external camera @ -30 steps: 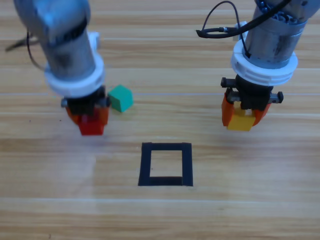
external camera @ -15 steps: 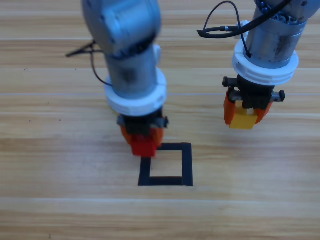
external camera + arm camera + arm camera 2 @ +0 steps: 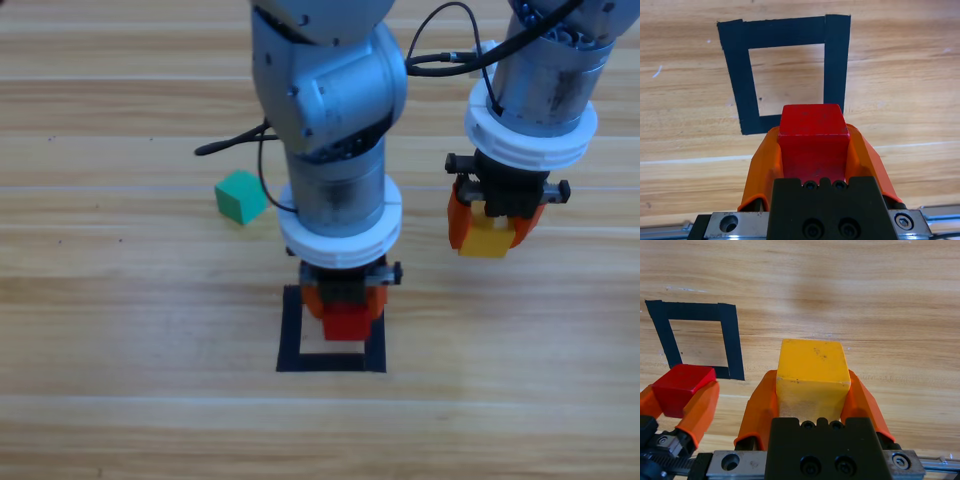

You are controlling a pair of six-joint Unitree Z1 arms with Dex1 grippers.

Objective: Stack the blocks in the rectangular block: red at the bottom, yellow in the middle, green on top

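My left gripper [image 3: 346,318] is shut on the red cube [image 3: 346,322], holding it over the near edge of the black tape square [image 3: 293,330]. In the left wrist view the red cube [image 3: 813,134] sits between the orange jaws, with the tape square [image 3: 740,80] just ahead. My right gripper [image 3: 492,238] hangs to the right of the square, shut on the yellow cube [image 3: 485,240]. The right wrist view shows the yellow cube [image 3: 812,372] in its jaws and the red cube [image 3: 682,387] at lower left. The green cube [image 3: 240,197] lies on the table at the left.
Bare wooden table [image 3: 120,330] surrounds the square on all sides. A black cable [image 3: 235,145] loops behind the left arm.
The left arm has carried the red cube rightward from the table's left side to the tape square. The green cube shows again. The right gripper has stayed put with the yellow cube.
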